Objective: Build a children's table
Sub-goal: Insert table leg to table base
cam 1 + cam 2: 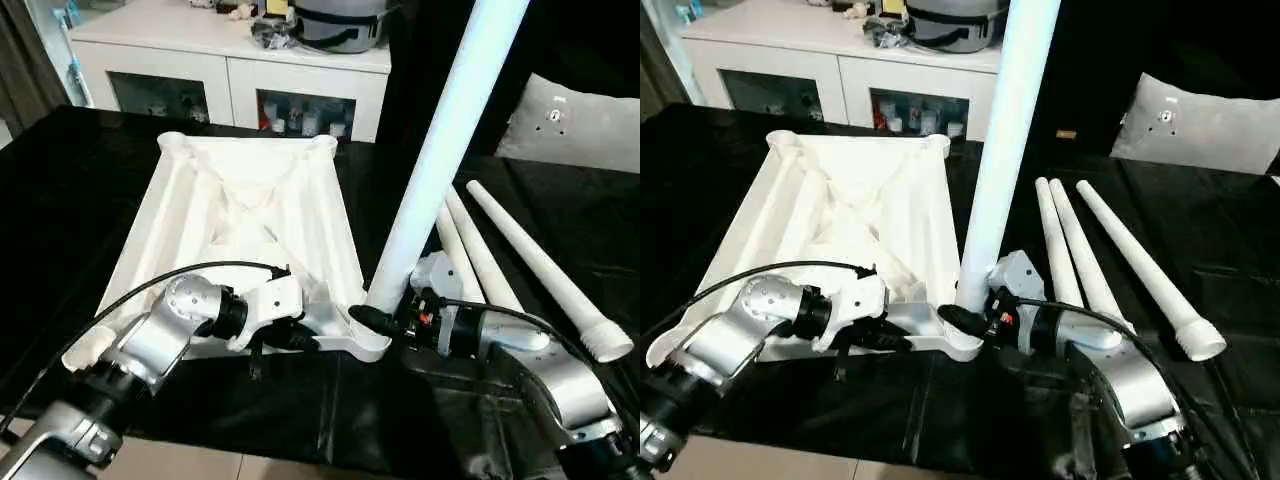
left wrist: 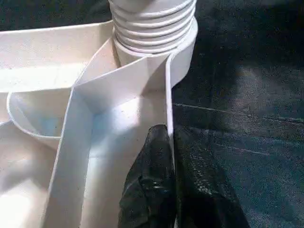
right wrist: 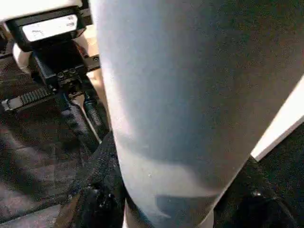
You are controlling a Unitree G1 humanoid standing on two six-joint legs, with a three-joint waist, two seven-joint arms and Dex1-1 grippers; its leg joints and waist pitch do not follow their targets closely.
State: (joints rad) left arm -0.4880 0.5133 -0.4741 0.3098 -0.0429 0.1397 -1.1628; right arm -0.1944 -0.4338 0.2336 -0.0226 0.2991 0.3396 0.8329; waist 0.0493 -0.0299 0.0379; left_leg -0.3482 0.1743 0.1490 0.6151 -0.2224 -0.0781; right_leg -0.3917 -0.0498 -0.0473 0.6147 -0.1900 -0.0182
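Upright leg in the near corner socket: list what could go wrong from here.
1. The upright leg leans, its threaded end only partly in the corner socket; it could cross-thread or jam.
2. The left claw pinches just the thin rim of the table top; the top could slip or twist.
3. If the right claw lets go, the leg might topple onto the three loose legs.

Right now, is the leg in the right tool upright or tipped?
Nearly upright: the leg rises from the table top's near corner socket, leaning slightly, with the right tool around its base.
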